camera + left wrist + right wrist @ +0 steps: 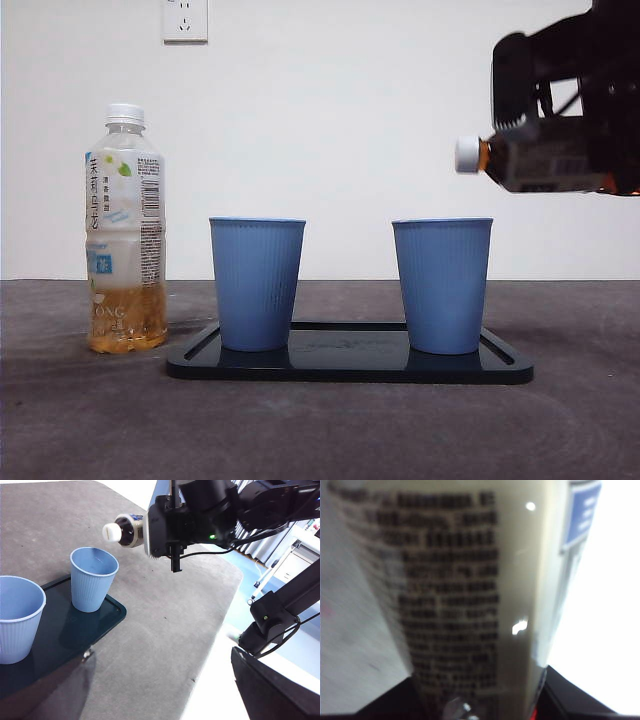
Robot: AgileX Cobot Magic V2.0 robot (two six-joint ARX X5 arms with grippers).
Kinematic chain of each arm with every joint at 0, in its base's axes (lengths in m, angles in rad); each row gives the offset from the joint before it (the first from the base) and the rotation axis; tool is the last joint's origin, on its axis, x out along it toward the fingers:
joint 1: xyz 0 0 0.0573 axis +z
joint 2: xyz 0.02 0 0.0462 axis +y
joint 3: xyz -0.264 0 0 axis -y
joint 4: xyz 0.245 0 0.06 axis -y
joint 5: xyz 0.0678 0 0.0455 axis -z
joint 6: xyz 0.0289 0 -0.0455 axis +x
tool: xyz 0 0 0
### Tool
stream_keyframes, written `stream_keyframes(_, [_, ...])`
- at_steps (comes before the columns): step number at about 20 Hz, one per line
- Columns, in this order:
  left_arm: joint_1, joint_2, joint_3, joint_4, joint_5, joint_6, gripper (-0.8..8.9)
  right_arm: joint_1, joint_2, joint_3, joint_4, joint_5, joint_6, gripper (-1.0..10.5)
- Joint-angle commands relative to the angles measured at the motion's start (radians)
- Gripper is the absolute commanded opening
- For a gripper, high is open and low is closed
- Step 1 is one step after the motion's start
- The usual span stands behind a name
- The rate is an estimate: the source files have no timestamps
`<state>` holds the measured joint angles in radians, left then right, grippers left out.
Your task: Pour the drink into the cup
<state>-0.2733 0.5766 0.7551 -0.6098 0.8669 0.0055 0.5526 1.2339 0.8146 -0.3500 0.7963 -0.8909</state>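
Observation:
My right gripper (575, 150) is shut on a brown drink bottle (530, 160) and holds it on its side, high at the right. Its white cap (467, 154) is on and points left, just above and to the right of the right blue cup (442, 285). The left blue cup (257, 283) stands beside it on the black tray (350, 366). The left wrist view shows the held bottle (131, 529) above the far cup (93, 585), with the near cup (17, 615) beside it. The right wrist view is filled by the bottle's label (465, 595). My left gripper (160, 700) is open and empty, off to the side.
A second bottle (125, 230) with a white cap and a little amber tea stands upright on the table, left of the tray. A wall socket (185, 20) is on the white wall behind. The table's edge runs to the right of the tray (112, 615).

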Motion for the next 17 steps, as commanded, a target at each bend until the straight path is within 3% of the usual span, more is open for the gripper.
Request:
stream_keyframes(1, [-0.004,0.004,0.022,0.004,0.005,0.002,4.37,0.006,-0.042,0.056,0.005,-0.044,0.274,0.9])
stream_keyframes(7, [-0.004,0.004,0.022,0.003,-0.009,0.002,4.36,-0.064,-0.126,0.056,-0.004,-0.405,0.806,0.9])
stream_keyframes(10, [-0.004,0.004,0.022,-0.003,-0.035,0.002,4.37,-0.101,-0.133,0.011,0.108,-0.515,0.885,0.9])
stream_keyframes(17, [-0.004,0.004,0.022,-0.003,-0.125,0.002,4.37,-0.158,-0.131,-0.203,0.501,-0.612,1.012,0.9])
